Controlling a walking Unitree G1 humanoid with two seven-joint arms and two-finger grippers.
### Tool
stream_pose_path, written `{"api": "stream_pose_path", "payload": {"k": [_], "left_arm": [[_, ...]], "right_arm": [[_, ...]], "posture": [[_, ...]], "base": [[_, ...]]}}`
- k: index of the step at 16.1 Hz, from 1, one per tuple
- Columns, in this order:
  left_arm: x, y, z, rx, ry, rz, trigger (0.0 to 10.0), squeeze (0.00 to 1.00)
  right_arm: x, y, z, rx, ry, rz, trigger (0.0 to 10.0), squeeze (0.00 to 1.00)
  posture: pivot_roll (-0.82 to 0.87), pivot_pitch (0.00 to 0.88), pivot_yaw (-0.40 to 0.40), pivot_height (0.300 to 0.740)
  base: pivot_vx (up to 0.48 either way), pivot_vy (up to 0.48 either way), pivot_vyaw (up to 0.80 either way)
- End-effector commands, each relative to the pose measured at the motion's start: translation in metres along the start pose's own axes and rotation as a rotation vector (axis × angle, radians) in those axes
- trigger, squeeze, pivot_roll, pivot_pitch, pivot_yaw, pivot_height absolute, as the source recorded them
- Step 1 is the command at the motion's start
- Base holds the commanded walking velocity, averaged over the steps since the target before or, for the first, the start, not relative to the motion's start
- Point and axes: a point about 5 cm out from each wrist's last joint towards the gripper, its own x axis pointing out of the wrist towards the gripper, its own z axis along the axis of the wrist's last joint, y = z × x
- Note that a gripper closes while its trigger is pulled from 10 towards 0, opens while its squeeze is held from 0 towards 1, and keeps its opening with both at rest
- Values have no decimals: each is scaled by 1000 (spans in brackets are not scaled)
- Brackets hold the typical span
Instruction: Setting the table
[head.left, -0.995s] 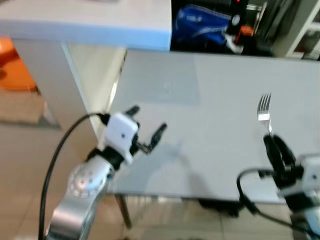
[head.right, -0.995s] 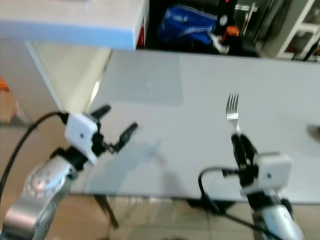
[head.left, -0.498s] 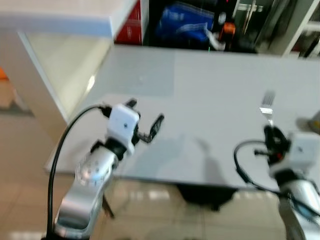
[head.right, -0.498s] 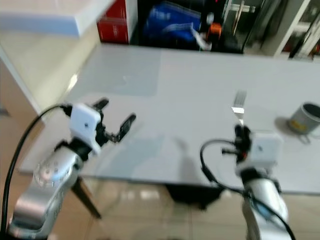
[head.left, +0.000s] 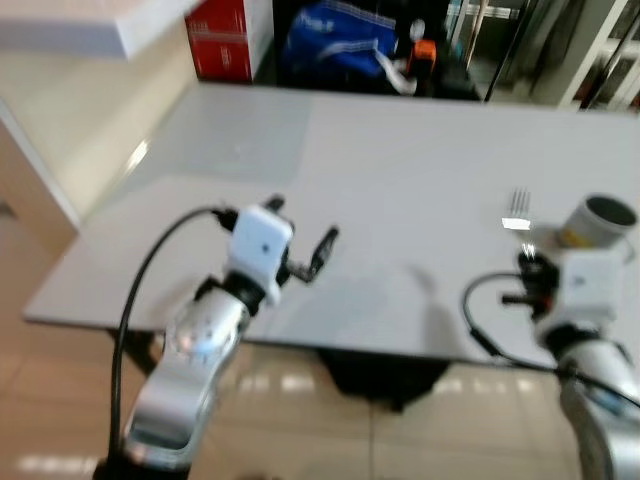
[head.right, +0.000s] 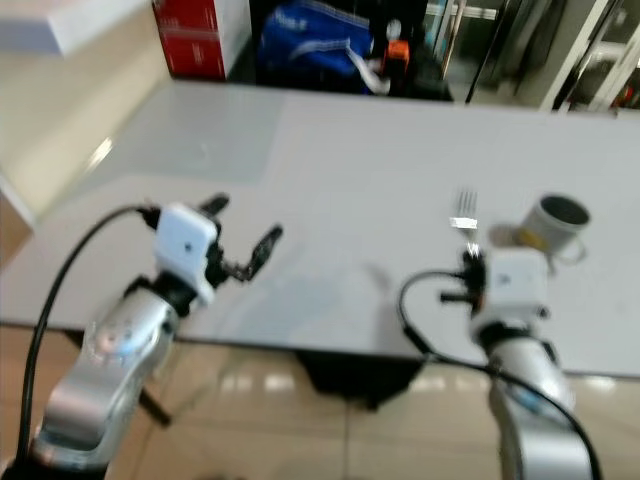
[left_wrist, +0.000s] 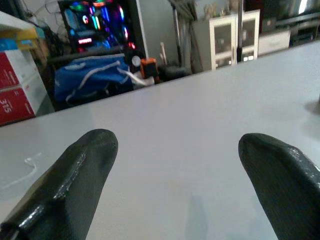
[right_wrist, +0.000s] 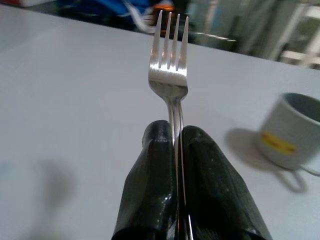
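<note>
A silver fork (right_wrist: 170, 75) sticks out forward from my right gripper (right_wrist: 175, 137), which is shut on its handle. In the eye views the fork (head.left: 517, 211) hovers over the right part of the white table (head.left: 400, 160), my right gripper (head.left: 533, 272) near the front edge. A grey mug (head.left: 594, 221) with a yellow label stands just right of the fork, also seen as the mug (right_wrist: 292, 130) in the right wrist view. My left gripper (head.left: 300, 240) is open above the table's front left part, its fingers (left_wrist: 87, 160) wide apart and empty.
A blue bag (head.left: 340, 50) and a red box (head.left: 218, 40) lie on the floor beyond the table. A white counter (head.left: 60, 20) stands at the far left. White cabinets (left_wrist: 227, 37) stand in the background.
The camera has swung, bringing the table higher in view and centred and the mug into view beside the fork. Both arms have moved; the fork stays in the right gripper.
</note>
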Motion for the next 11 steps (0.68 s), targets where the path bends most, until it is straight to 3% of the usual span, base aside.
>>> {"api": "stream_pose_path", "payload": {"k": [1, 11], "left_arm": [[2, -1, 0, 7, 2, -5, 10000, 0], [12, 0, 1, 37, -6, -5, 10000, 0]], "right_arm": [[1, 1, 6, -11, -14, 15, 10000, 0], [6, 5, 5, -1, -9, 40, 10000, 0]], "posture": [[-7, 33, -18, 740], [-10, 26, -16, 740]], "base": [[0, -371, 0], [0, -371, 0]]}}
